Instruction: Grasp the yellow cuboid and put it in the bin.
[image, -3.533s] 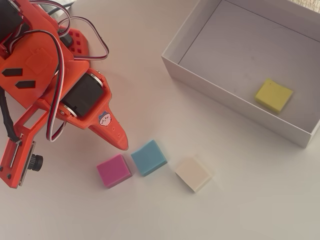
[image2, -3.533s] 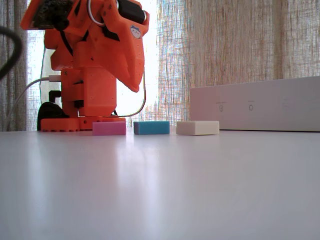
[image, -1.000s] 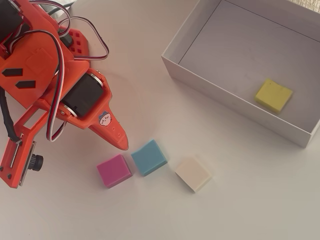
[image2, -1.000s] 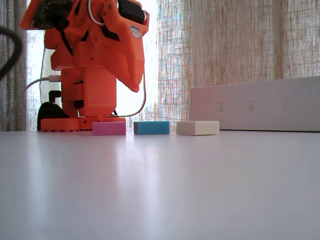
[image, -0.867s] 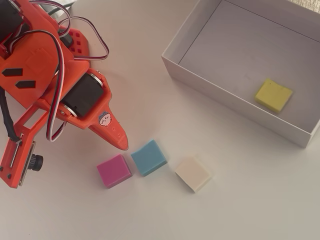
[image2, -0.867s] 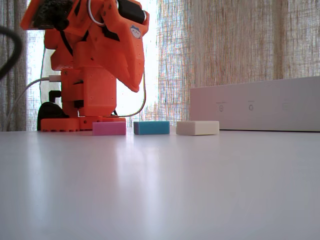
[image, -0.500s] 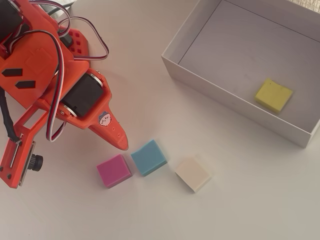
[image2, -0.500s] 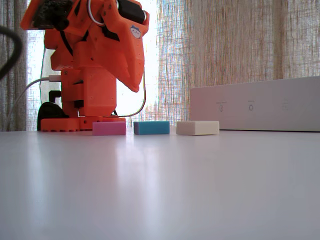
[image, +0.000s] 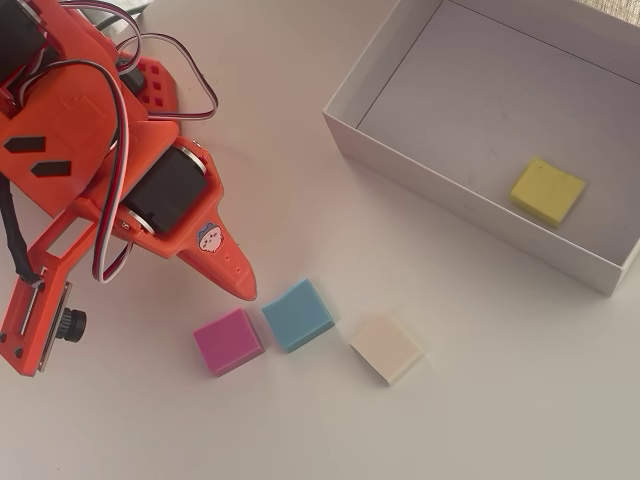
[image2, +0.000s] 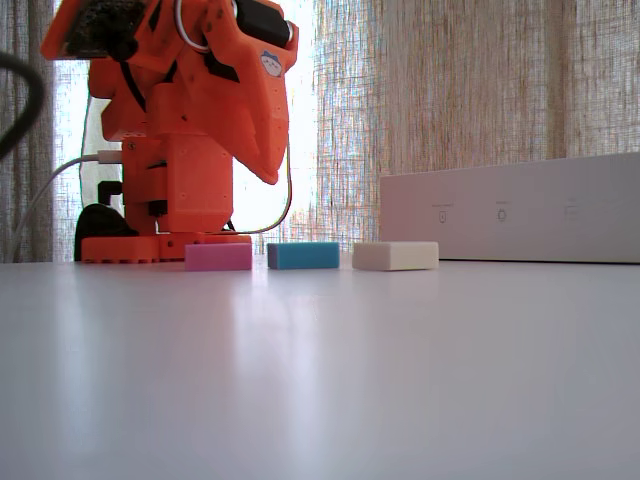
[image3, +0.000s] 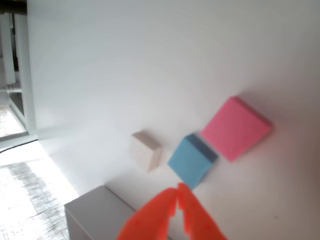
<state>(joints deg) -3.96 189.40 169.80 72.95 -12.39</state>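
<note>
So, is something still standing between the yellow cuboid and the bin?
No. In the overhead view the yellow cuboid already lies on the floor of the bin. The gripper is shut and empty, above the table near the blue block.

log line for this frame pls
yellow cuboid: in bin | gripper: shut, empty, above table | pink, blue, cream blocks: on table, outside bin

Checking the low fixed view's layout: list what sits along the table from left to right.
Orange arm base → pink block → blue block → cream-white block → bin, whose side wall runs to the right edge.
</note>
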